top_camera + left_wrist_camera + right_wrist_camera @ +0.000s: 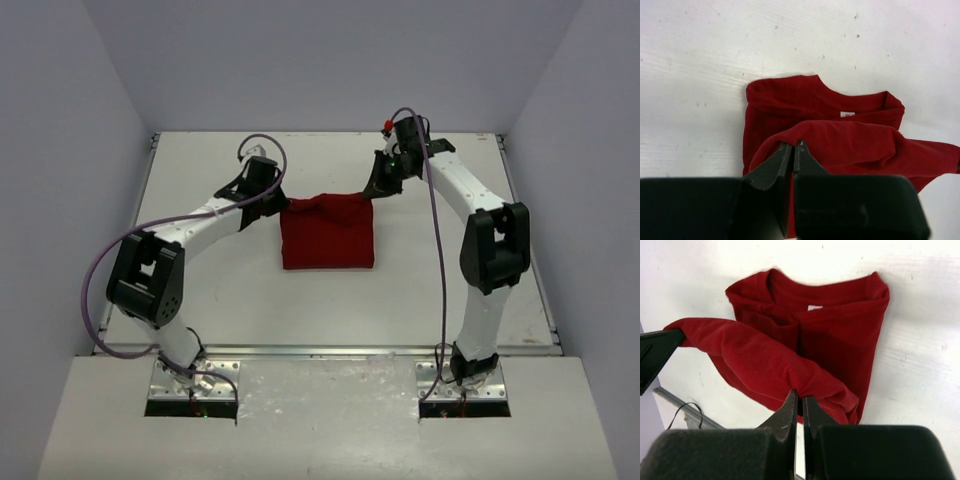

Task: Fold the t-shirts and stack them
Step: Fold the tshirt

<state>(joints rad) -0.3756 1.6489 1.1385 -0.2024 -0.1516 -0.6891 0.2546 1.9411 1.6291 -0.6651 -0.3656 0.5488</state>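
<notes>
The deep-red t-shirt point(328, 233) lies partly folded in the middle of the table, its collar end flat on the surface. My left gripper point(277, 203) is shut on the shirt's far left corner and my right gripper point(377, 188) is shut on its far right corner. Both hold that edge raised, so it hangs as a band between them. In the left wrist view the fingertips point(792, 148) pinch the lifted fold above the collar point(847, 102). In the right wrist view the gripper point(800, 398) pinches the same band point(760, 365), and the left gripper's finger point(655, 357) shows at the far end.
The white table point(200, 290) is enclosed by grey walls at the left, back and right. A metal rail point(330, 352) runs along the near edge by the arm bases. Purple cables loop off both arms.
</notes>
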